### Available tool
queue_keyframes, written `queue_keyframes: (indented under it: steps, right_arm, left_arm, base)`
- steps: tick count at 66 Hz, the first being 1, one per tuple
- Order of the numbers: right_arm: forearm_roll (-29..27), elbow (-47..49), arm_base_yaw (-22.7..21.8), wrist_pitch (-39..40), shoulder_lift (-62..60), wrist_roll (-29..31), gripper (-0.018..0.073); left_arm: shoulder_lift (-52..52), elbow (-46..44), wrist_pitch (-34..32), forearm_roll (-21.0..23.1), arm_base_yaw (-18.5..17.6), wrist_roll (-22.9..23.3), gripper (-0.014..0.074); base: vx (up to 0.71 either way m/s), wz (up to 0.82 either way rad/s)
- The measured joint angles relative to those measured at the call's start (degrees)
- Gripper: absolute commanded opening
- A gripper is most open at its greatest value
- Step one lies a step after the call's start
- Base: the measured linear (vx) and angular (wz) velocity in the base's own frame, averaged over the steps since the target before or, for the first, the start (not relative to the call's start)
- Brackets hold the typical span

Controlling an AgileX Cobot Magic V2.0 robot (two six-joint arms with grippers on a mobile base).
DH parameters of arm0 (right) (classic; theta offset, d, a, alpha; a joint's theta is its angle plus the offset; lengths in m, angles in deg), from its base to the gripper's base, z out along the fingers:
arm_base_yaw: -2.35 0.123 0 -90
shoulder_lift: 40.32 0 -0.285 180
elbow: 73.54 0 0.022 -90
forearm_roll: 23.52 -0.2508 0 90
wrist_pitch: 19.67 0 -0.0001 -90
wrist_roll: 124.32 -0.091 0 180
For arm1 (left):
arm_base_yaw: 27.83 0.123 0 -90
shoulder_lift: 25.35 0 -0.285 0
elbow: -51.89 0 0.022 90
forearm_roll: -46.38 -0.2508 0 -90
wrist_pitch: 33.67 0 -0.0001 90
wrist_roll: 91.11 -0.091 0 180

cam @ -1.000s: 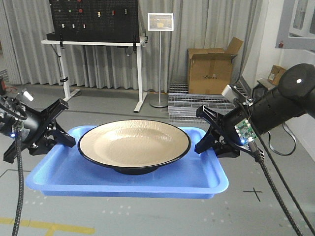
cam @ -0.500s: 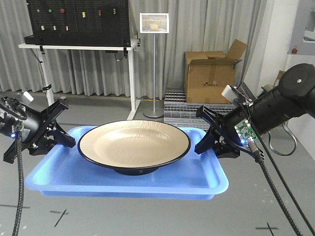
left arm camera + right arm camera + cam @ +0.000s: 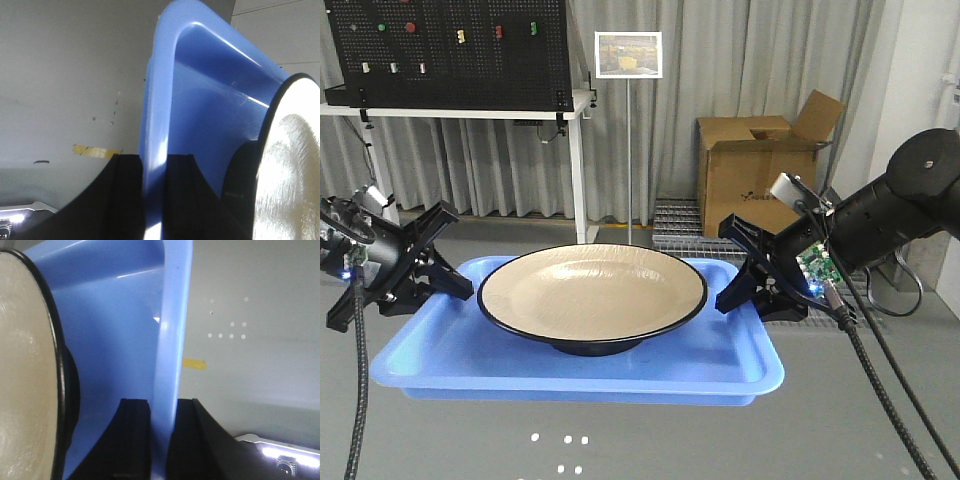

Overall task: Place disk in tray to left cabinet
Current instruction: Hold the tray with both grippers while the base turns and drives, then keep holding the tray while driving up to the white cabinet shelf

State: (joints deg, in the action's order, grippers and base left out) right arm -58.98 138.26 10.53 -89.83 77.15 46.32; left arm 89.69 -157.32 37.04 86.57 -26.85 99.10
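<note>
Overall, in the front-facing view the tray (image 3: 440, 355), bright blue plastic, is seen held level above the grey floor, with the disk (image 3: 592, 292) resting upright at its middle, tan inside and black-rimmed. The left gripper (image 3: 448, 255) is clamped on the tray's left short rim and the right gripper (image 3: 722, 267) on the opposite rim.

How tightly they grip is shown only by the wrist cameras. In the left wrist view, the left gripper (image 3: 154, 200) is seen with its two black fingers (image 3: 127, 195) pressed to either side of the tray (image 3: 200, 115) wall, and the disk (image 3: 285, 170) sits just inside. In the right wrist view, the right gripper (image 3: 160, 440) is closed the same way on the tray (image 3: 115, 340), beside the disk (image 3: 25, 365). Strips of yellow tape (image 3: 95, 151) on the floor appear in these views only.

The room is given only by the front view: a pegboard (image 3: 450, 50) on a white table (image 3: 460, 105), a sign stand (image 3: 628, 55) and a cardboard box (image 3: 760, 160).

Compared with half a second ago, the pegboard and sign have shifted left and downward in frame, the floor crosses are gone and white dots (image 3: 560, 440) are now seen, while the tray, disk and both grips are unchanged.
</note>
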Motion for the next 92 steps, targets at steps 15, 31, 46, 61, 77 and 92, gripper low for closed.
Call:
queue_keyframes:
  steps: [15,31,46,61,77,92]
  right_arm:
    - [0.0,0.0,0.0,0.0,0.0,0.0,-0.0004]
    - [0.0,0.0,0.0,0.0,0.0,0.0,-0.0004]
    - [0.0,0.0,0.0,0.05,0.0,0.0,-0.0004]
    - [0.0,0.0,0.0,0.05,0.0,0.0,-0.0004]
    - [0.0,0.0,0.0,0.05,0.0,0.0,-0.0004]
    - [0.0,0.0,0.0,0.05,0.0,0.0,-0.0004]
  left_arm:
    - [0.0,0.0,0.0,0.0,0.0,0.0,0.0]
    - [0.0,0.0,0.0,0.0,0.0,0.0,0.0]
    - [0.0,0.0,-0.05,0.0,0.0,0.0,0.0]
    - [0.0,0.0,-0.05,0.0,0.0,0.0,0.0]
    - [0.0,0.0,-0.11,0.0,0.0,0.0,0.0]
    - [0.0,0.0,-0.11,0.0,0.0,0.01,0.0]
  base:
    - [0.66,-0.01]
    - [0.65,-0.07]
    - [0.62,-0.08]
    - [0.59,-0.06]
    - [0.56,-0.07]
    - [0.51,-0.08]
